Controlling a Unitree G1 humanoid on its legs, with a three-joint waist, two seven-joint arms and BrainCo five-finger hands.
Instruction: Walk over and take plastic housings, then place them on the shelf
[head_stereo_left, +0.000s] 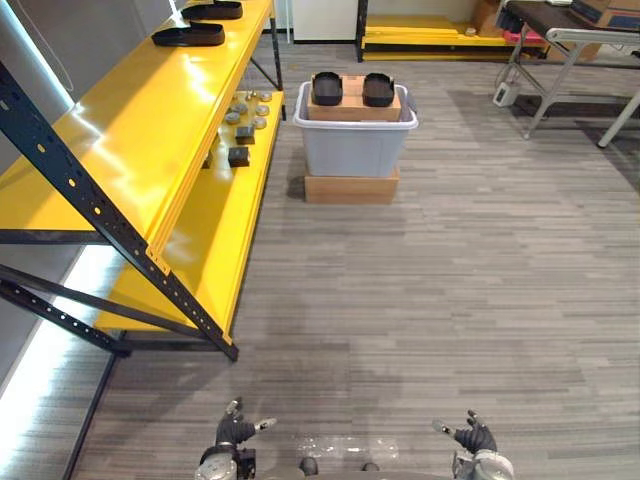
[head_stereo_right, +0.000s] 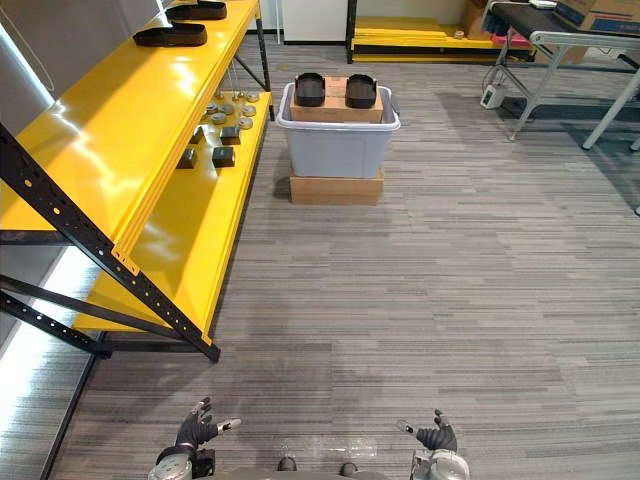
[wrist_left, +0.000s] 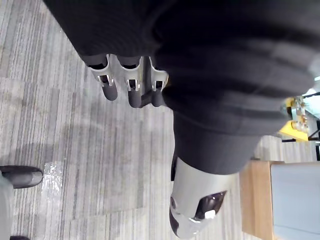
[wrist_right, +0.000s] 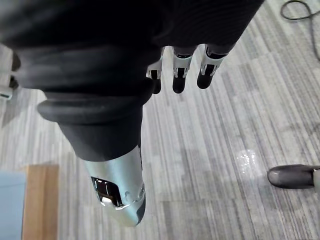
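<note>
Seems the approach step: left hand (head_stereo_left: 235, 432) and right hand (head_stereo_left: 475, 437) hang loose-fingered, empty; next calls for walking to housings (head_stereo_left: 327, 88), upper centre

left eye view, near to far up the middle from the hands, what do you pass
left hand and right hand → flat brown cardboard box on the floor → grey plastic tub → two black plastic housings on the brown carton inside it → low yellow shelf by the far wall
</note>
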